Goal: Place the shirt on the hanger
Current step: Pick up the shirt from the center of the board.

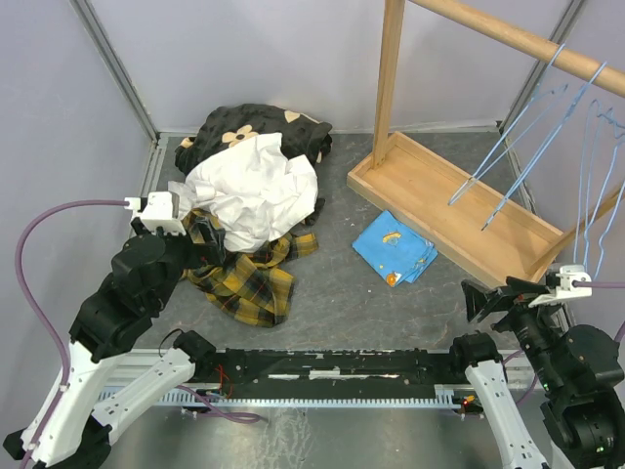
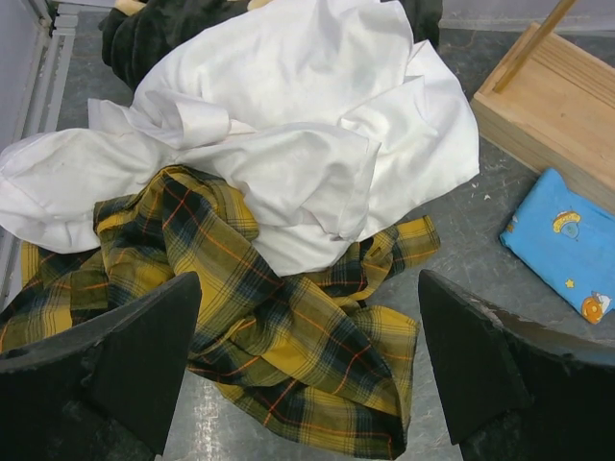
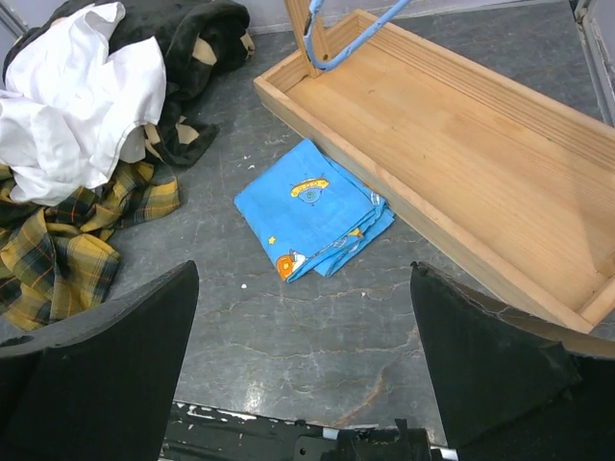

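The yellow-and-black plaid shirt [image 1: 249, 278] lies crumpled on the table at the left, its upper part buried under a white garment [image 1: 259, 191]. My left gripper [image 1: 202, 237] is open and hovers well above the shirt [image 2: 288, 336] with the plaid cloth in view between its spread fingers [image 2: 125, 355], not gripped. Several pale-blue wire hangers [image 1: 527, 137] hang from the wooden rail [image 1: 508, 34] at the right; one tip shows in the right wrist view [image 3: 351, 43]. My right gripper [image 1: 488, 298] is open and empty above bare table [image 3: 303, 375], far from the shirt [image 3: 58, 250].
The white garment [image 2: 307, 125] overlaps a black cloth with cream flowers [image 1: 249, 127] at the back left. A folded blue printed cloth [image 1: 394, 247] lies mid-table beside the rack's wooden base tray [image 1: 439, 195]. An upright wooden post [image 1: 389, 78] stands at the tray's back corner.
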You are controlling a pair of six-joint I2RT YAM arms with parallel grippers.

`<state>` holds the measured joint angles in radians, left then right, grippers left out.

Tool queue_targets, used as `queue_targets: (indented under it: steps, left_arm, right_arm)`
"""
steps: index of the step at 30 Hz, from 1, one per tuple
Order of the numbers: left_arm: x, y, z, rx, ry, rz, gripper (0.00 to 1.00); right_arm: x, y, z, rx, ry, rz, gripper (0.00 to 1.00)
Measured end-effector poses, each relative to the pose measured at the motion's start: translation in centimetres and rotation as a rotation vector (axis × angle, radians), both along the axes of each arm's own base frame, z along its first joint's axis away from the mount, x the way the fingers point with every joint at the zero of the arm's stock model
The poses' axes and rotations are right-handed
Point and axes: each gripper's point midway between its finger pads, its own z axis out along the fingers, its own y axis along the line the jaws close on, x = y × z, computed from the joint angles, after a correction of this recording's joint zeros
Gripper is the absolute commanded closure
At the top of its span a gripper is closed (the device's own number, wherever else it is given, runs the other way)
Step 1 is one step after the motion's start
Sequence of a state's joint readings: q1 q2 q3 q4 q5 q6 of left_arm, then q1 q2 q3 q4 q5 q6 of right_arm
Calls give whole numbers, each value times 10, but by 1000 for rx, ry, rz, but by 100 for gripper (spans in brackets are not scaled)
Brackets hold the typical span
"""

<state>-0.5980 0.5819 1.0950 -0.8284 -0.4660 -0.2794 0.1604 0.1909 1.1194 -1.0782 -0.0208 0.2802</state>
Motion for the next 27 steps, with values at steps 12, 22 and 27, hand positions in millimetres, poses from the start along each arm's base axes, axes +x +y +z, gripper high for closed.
queue_targets:
  steps: [12, 22, 27]
  left_arm:
    - [1, -2, -18, 26, 36, -7, 0]
    - [3, -7, -26, 39, 49, -35, 0]
    - [4, -8, -35, 51, 67, -35, 1]
  right_arm:
    - [17, -14, -9, 2, 93, -109, 1]
    - [40, 1, -33, 34, 228, -73, 1]
    - [49, 13, -50, 76, 281, -31, 1]
